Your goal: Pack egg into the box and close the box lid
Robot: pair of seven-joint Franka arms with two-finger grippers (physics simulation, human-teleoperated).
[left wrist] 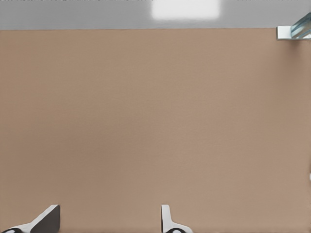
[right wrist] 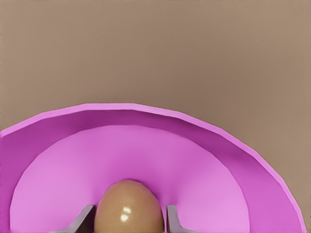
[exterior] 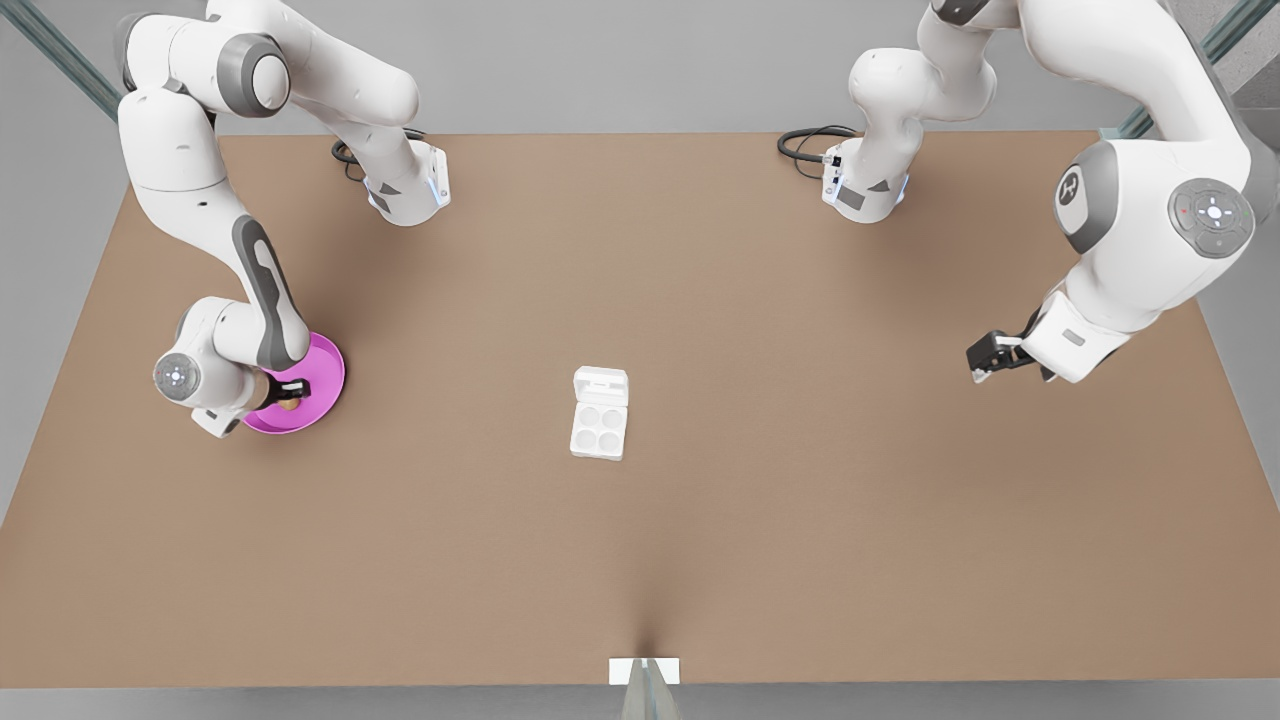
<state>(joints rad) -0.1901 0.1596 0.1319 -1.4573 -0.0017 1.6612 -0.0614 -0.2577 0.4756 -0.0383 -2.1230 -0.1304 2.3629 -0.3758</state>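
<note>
We start at the front view's left: the right gripper [exterior: 290,392] is down over the pink plate [exterior: 325,375], and the egg [exterior: 289,404] lies on the plate directly between its fingers. In the right wrist view the egg [right wrist: 129,206] sits between the two fingertips [right wrist: 83,218], which flank it closely on either side; we cannot tell whether they already press it or just bracket it. We judge the grasp as at or near closure, egg not yet lifted off the plate [right wrist: 243,145].

Centre of the table [exterior: 800,550]: the box [exterior: 599,428] lies with its four cups empty and the box lid [exterior: 601,385] folded flat open on the far side. The box is well apart from the plate, toward the front view's right, so the carry runs that way.

At the front view's right, the left gripper [exterior: 985,360] waits above bare table, fingers spread [left wrist: 46,218]. The right arm is the one on the egg.
</note>
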